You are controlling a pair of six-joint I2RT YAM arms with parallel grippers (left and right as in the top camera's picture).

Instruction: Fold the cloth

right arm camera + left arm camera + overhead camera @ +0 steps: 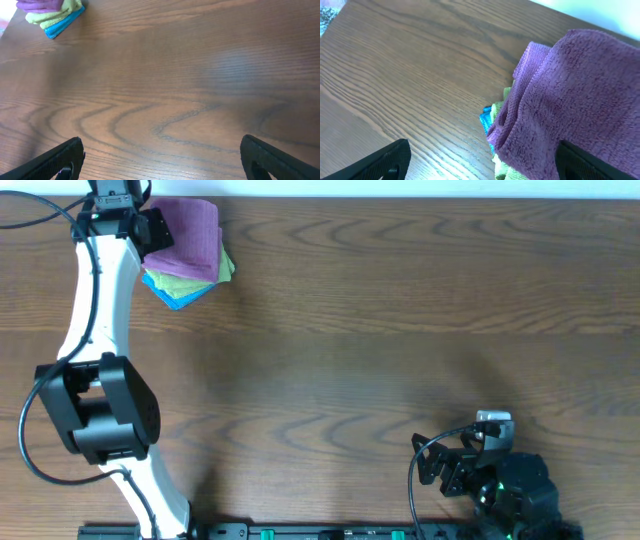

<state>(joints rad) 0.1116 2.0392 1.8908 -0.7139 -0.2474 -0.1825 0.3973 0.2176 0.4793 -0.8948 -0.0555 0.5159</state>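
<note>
A folded purple cloth (193,235) lies on top of a stack, over a green cloth (190,278) and a blue cloth (180,297), at the table's far left corner. In the left wrist view the purple cloth (570,95) fills the right side, with green (499,112) and blue (485,119) edges under it. My left gripper (482,165) is open, its fingers spread in the air well above the purple cloth, holding nothing. My right gripper (162,160) is open and empty above bare wood near the front right. The stack shows far off in the right wrist view (50,12).
The wooden table (400,330) stretches from the stack to the right. The left arm (95,330) reaches along the left side. The right arm's base and cables (490,475) sit at the front right edge.
</note>
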